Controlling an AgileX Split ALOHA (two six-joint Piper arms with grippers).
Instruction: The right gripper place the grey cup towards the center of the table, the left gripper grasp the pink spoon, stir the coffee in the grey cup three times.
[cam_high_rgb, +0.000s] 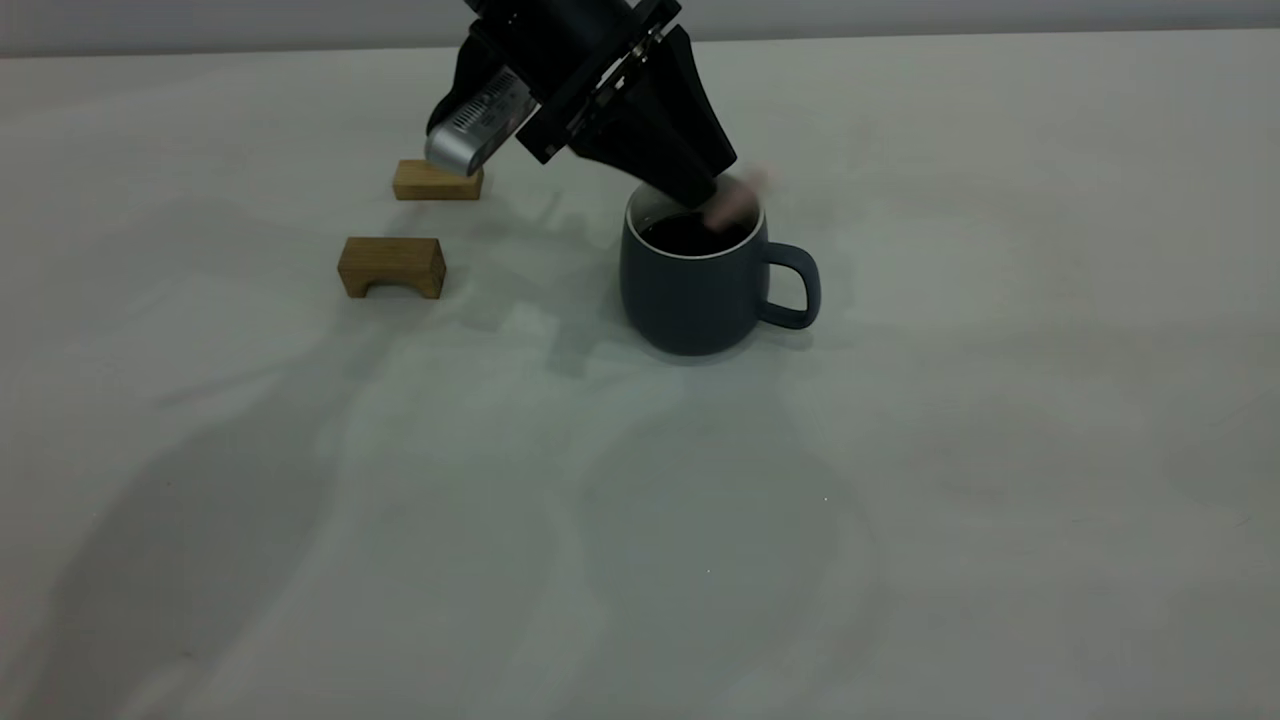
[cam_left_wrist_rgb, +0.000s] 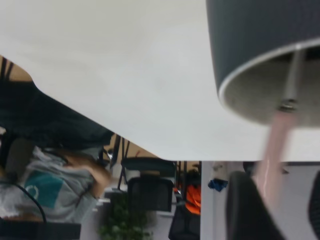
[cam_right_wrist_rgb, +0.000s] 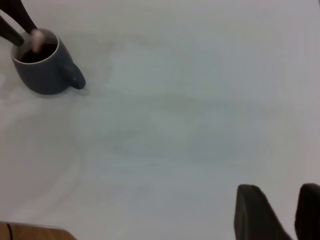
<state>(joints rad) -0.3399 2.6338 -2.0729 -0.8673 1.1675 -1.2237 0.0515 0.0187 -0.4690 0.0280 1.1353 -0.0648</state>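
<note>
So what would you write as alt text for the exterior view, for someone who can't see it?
The black left gripper reaches down over a rounded dark grey cup of black coffee, letting go of a blurred pale pink spoon in the liquid. The cup stands on a plain light-grey table, handle pointing right, with two small wooden blocks to its left.

The left arm is reached in from the far side and tilted steeply down, so the left gripper (cam_high_rgb: 712, 188) is held right over the cup's rim. Its tapering black fingers (cam_high_rgb: 690, 150) are letting go of the pink spoon, whose handle is still between the tips. The silver-grey boxy part is angled out to the side. The right gripper (cam_right_wrist_rgb: 280, 212) is kept well off to the side, above bare table, with a gap seen between its two fingers.
</note>
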